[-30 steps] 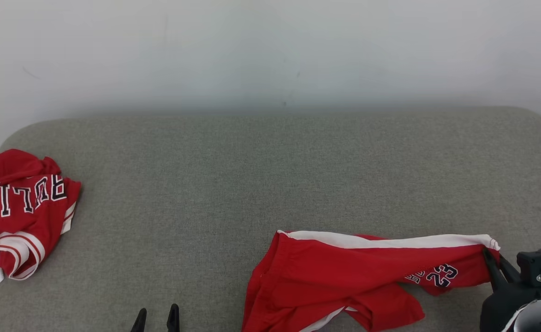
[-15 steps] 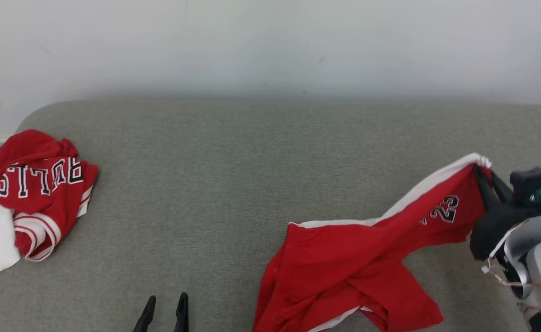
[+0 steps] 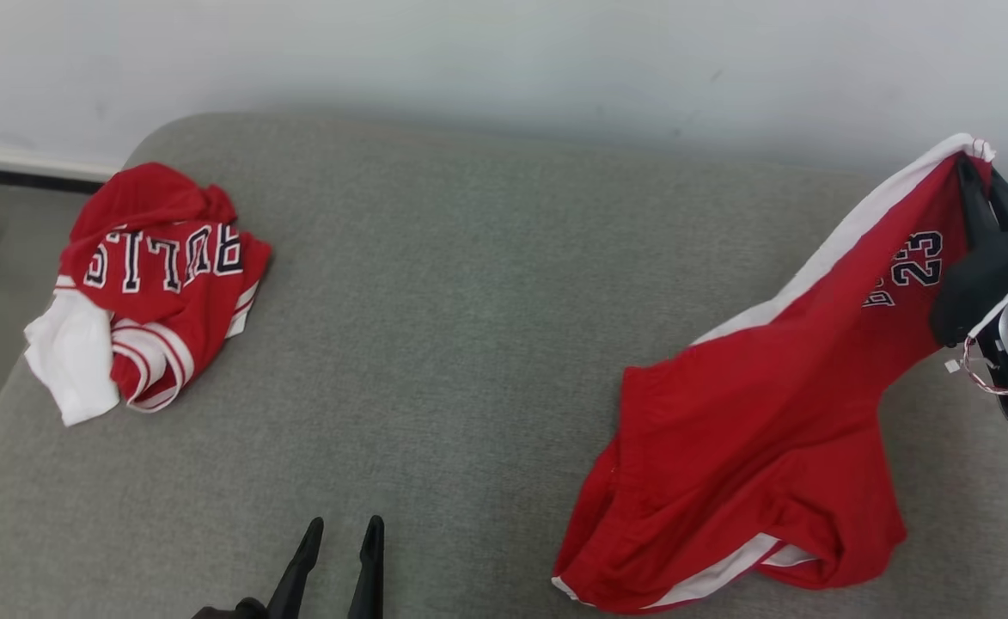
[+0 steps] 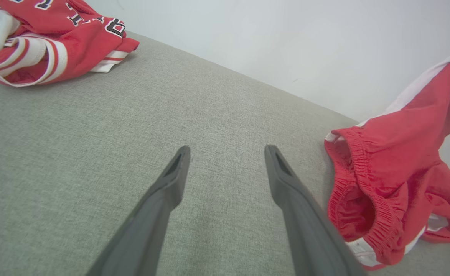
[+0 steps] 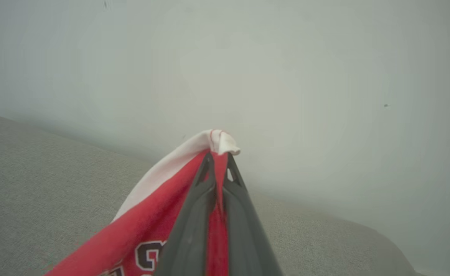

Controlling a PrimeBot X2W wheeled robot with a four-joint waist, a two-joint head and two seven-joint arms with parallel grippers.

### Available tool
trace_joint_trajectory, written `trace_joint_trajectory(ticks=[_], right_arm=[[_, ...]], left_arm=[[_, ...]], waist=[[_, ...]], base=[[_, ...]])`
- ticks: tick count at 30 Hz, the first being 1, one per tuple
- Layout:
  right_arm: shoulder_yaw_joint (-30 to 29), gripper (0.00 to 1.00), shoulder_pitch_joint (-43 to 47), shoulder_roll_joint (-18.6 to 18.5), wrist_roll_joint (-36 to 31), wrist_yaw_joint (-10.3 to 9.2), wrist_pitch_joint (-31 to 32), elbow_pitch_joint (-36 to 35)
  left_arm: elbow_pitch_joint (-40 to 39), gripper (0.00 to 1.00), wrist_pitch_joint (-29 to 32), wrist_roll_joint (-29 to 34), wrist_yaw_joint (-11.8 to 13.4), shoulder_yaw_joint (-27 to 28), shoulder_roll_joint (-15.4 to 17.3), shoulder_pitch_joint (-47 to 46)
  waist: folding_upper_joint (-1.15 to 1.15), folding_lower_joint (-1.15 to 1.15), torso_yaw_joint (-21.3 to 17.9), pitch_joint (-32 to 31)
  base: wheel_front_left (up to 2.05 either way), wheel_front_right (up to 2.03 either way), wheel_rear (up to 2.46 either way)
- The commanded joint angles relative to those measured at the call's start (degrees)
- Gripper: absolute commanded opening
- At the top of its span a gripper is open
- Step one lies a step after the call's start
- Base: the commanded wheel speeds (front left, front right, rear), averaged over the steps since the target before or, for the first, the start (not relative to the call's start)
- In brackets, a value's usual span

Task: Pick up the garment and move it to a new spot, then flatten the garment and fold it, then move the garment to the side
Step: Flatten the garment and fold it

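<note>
1. Your right gripper [image 5: 218, 156] is clamped on one white-trimmed corner of the red basketball shorts [image 3: 753, 430]. The rest trails on the right side of the grey fabric cushion [image 3: 452, 344]. Dragging could pull that thin pinch loose.
2. Your left gripper [image 4: 226, 149] hangs spread and empty; carried one-handed, the shorts may bunch.

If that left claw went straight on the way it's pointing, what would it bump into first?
Probably the bare grey cushion ahead of the left gripper, between the jersey and the red shorts; beyond it, the wall. Depth is hard to judge.
</note>
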Motion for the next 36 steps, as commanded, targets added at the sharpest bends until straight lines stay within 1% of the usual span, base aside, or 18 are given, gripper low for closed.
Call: trace_joint_trajectory(ticks=[1, 2, 3, 4, 5, 8, 9, 14, 18, 21, 26, 31, 36], right_arm=[[-0.1, 0.00, -0.9, -0.1, -0.6, -0.15, 0.0, 1.3], [-0.2, 0.00, -1.5, 0.0, -0.5, -0.15, -0.2, 2.1], [-0.2, 0.20, -1.9, 0.1, -0.6, -0.15, -0.3, 2.9], [-0.2, 0.83, -2.0, 0.5, -0.3, -0.15, 0.2, 4.0], [-0.2, 1.00, -1.9, 1.0, 0.0, -0.14, 0.4, 5.0], [0.3, 1.00, -1.1, 1.7, 1.3, -0.15, 2.0, 8.0], [0.3, 1.00, -1.1, 1.7, 1.3, -0.15, 2.0, 8.0], [1.2, 1.00, 1.9, 2.0, 4.0, -0.14, 4.0, 11.5], [3.1, 1.00, 5.4, 1.3, 5.7, -0.14, 1.6, 10.0], [4.6, 1.00, 8.9, 1.5, 7.3, -0.14, -1.0, 7.0], [6.4, 1.00, 15.8, 2.2, 9.0, -0.15, -5.6, 0.0], [6.6, 1.00, 23.0, 4.0, 7.9, -0.14, -9.1, -7.5], [5.7, 1.00, 30.1, 6.6, 6.5, -0.14, -11.5, -13.3]], left_arm=[[-0.5, 1.00, -0.2, 0.0, 0.1, -0.5, -0.2, -1.0], [-0.6, 1.00, -0.2, 0.0, 0.1, -0.7, -0.3, -1.2], [-0.8, 1.00, -0.2, 0.1, 0.1, -0.8, -0.3, -1.5], [-0.9, 1.00, -0.2, 0.1, 0.1, -0.9, -0.4, -1.7], [-1.0, 1.00, -0.2, 0.1, 0.1, -1.0, -0.4, -1.8], [-1.2, 1.00, -0.2, 0.3, 0.1, -1.0, -0.5, -2.2], [-1.2, 1.00, -0.2, 0.3, 0.1, -1.0, -0.5, -2.2], [-0.8, 1.00, -0.2, 0.3, 0.1, -0.7, -0.4, -1.2], [-0.5, 1.00, -0.2, -0.1, 0.1, -0.4, -0.2, 0.1], [-0.3, 1.00, -0.2, -0.1, 0.1, -0.1, -0.1, 1.0], [0.4, 1.00, -0.2, -0.3, 0.1, 0.5, 0.0, 2.5], [1.0, 1.00, -0.2, -0.4, 0.1, 1.3, -0.1, 3.3], [1.8, 1.00, -0.2, -0.2, 0.1, 2.4, -0.4, 4.0]], waist=[[-0.01, -0.01, 3.2, 2.9], [-0.01, -0.01, 3.7, 3.3], [-0.01, -0.01, 4.1, 3.7], [-0.01, -0.01, 4.4, 3.9], [-0.01, -0.01, 4.6, 4.0], [-0.01, -0.01, 4.7, 3.9], [-0.01, -0.01, 4.7, 3.9], [-0.01, -0.01, 3.2, 1.8], [-0.01, -0.01, 1.0, -0.8], [-0.01, -0.01, -1.0, -2.6], [-0.01, -0.01, -4.6, -5.2], [-0.01, -0.01, -7.8, -6.5], [-0.01, -0.01, -10.1, -7.5]], base=[[0.00, 0.00, 0.00], [0.00, 0.00, 0.00], [0.00, 0.00, 0.00], [0.00, 0.00, 0.00], [0.00, 0.00, 0.00], [0.00, 0.00, 0.00], [0.00, 0.00, 0.00], [0.00, 0.00, 0.00], [0.00, 0.00, 0.00], [0.00, 0.00, 0.00], [0.00, 0.00, 0.00], [0.00, 0.00, 0.00], [0.00, 0.00, 0.00]])
